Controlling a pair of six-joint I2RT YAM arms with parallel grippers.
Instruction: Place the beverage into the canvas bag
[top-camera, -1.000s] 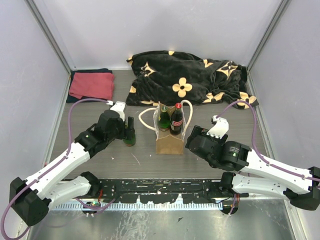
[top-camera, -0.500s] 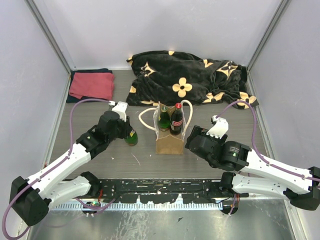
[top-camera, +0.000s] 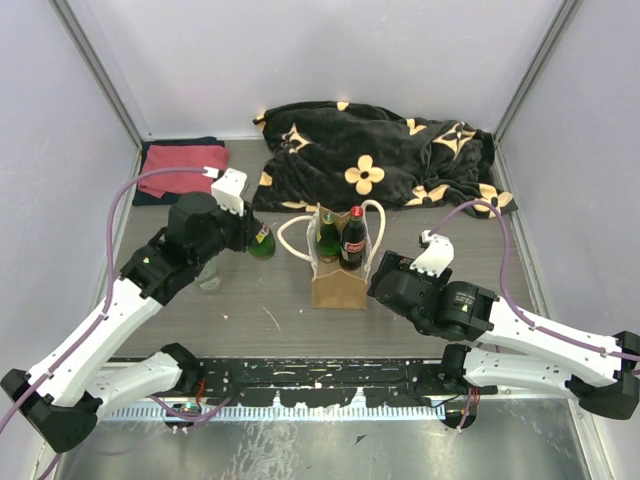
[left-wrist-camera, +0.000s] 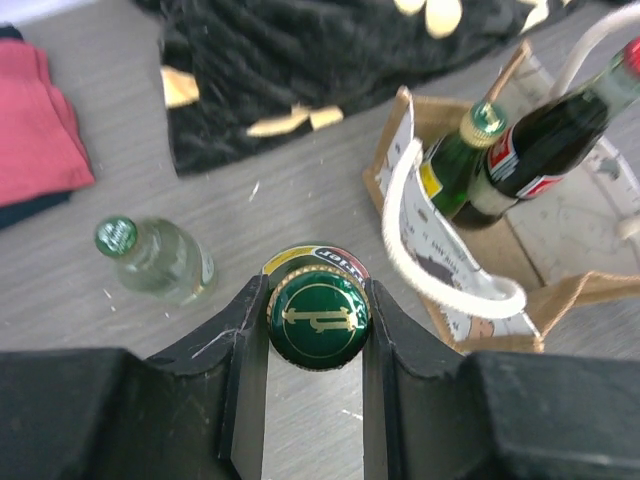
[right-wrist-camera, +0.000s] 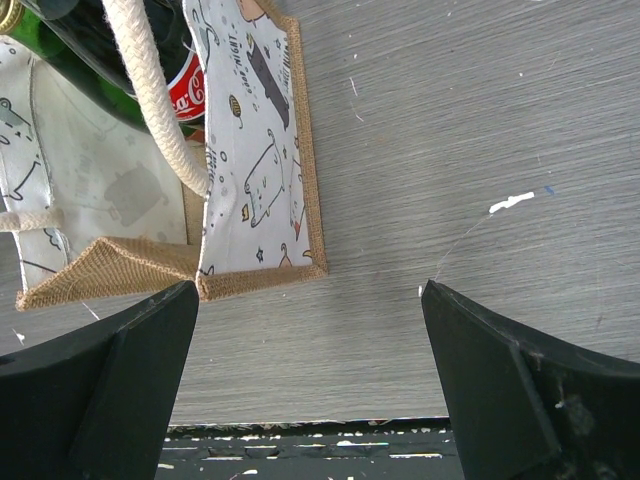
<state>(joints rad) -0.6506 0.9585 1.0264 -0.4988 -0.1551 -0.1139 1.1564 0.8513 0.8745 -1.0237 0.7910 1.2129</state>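
Green cap with a gold emblem sits clamped between the left gripper's (left-wrist-camera: 318, 322) fingers, which are closed narrow on the neck of the beverage (top-camera: 262, 241), a green glass bottle. A yellow and red label edge peeks from under the cap, its lettering unreadable. The bottle hangs left of the canvas bag (top-camera: 338, 285), apart from it and not inside. The bag stands upright; its pale side carries cartoon cats and tiny writing too small to read. It already contains a green bottle with a green cap (left-wrist-camera: 455, 160) and a dark bottle (top-camera: 353, 240) with a red cap and a red label in white script, partly hidden. A clear bottle (left-wrist-camera: 155, 260) with a green cap stands on the table. The right gripper (right-wrist-camera: 305, 300) is spread wide and empty, just beside the bag's right corner
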